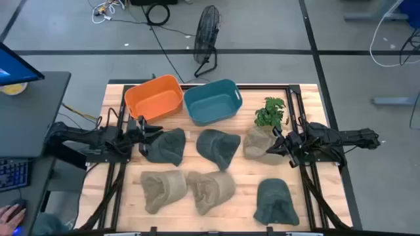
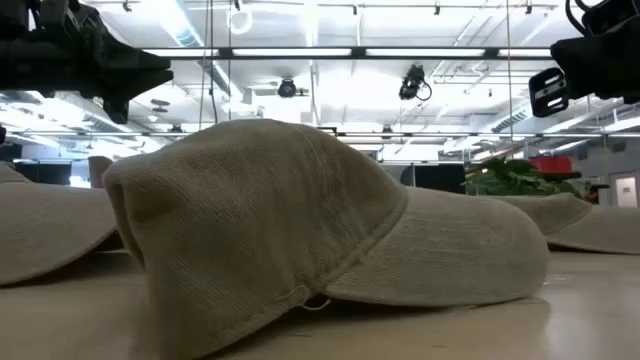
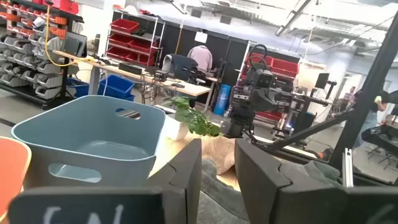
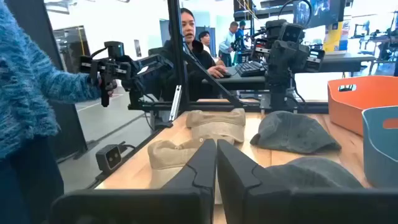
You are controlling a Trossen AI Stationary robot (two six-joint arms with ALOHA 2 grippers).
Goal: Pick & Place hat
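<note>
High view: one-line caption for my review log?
Six hats on the table, orange bin and teal bin behind, both arms hovering at the sides.

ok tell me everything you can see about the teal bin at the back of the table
The teal bin is a smooth, plastic-looking tub with rounded corners, a rolled rim and slot handles cut into its end walls. It stands upright and open, with nothing visible inside, at the table's back edge. The orange bin sits right beside it, seemingly touching. A dark green hat lies just in front.
</note>
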